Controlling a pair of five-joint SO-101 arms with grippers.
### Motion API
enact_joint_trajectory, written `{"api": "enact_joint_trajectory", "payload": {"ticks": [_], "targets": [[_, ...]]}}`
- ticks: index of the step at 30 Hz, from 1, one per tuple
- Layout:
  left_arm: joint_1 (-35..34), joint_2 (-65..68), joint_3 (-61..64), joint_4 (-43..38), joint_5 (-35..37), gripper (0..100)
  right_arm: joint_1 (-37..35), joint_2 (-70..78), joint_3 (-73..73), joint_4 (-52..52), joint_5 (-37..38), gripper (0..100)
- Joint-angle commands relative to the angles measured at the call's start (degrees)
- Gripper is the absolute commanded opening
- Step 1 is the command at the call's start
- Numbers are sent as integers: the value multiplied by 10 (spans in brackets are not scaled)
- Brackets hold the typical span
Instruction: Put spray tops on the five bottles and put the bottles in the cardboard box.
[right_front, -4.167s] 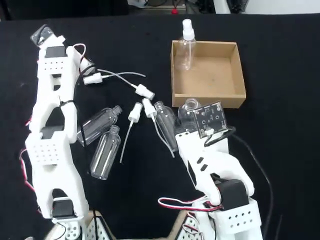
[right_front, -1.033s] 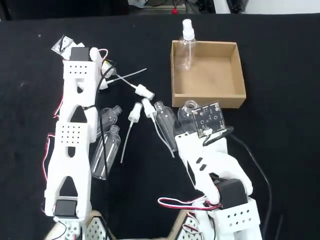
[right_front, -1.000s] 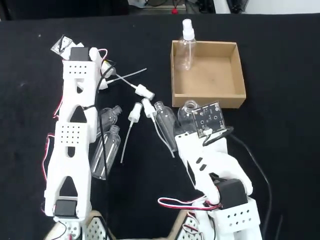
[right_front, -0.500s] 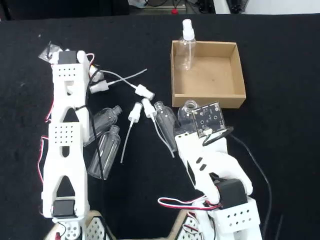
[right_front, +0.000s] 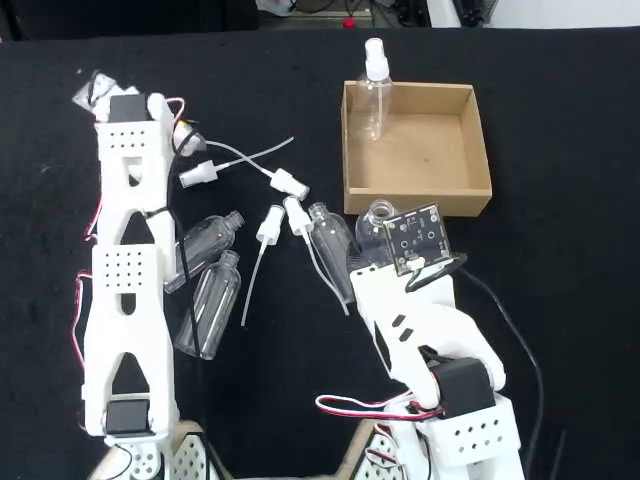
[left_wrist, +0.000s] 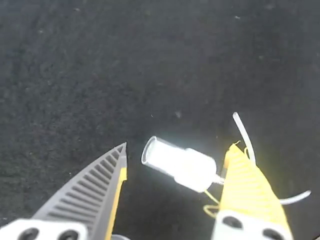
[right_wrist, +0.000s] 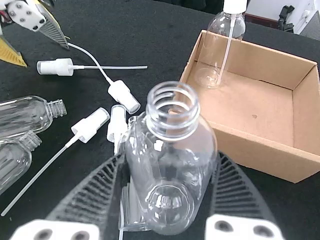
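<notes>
- Five-bottle sorting: clamping a clear uncapped bottle (right_wrist: 172, 115), neck threaded, upright in the right claw (right_wrist: 170, 162), beside the cardboard box (right_wrist: 260, 145).
- Straddling a white cylindrical spray top (left_wrist: 180, 165) on the black table (left_wrist: 100, 60) with the left claw (left_wrist: 176, 150), ribbed fingers (left_wrist: 90, 200) parted.
- From above, taking in two lying bottles (right_front: 213, 300) beside the left arm (right_front: 125, 290); from the right wrist, a capped bottle (right_wrist: 225, 40) standing in the box.

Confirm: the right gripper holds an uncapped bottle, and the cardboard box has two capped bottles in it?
Not two. The right gripper holds an uncapped bottle, but the cardboard box has one capped bottle in it, as the high view shows.
</notes>
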Motion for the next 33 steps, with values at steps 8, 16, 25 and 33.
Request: {"api": "enact_joint_trajectory", "payload": {"ticks": [8, 16, 25, 33], "targets": [[20, -31, 13, 5, -185, 300, -3, -1, -4, -13, 1, 176], [-6, 12, 13, 5, -220, 300, -3, -1, -4, -13, 1, 176], [-78, 11, 13, 6, -288, 300, -3, -1, -4, -13, 1, 176], [-152, -5, 8, 6, -353, 300, -3, -1, -4, -14, 2, 176]]}}
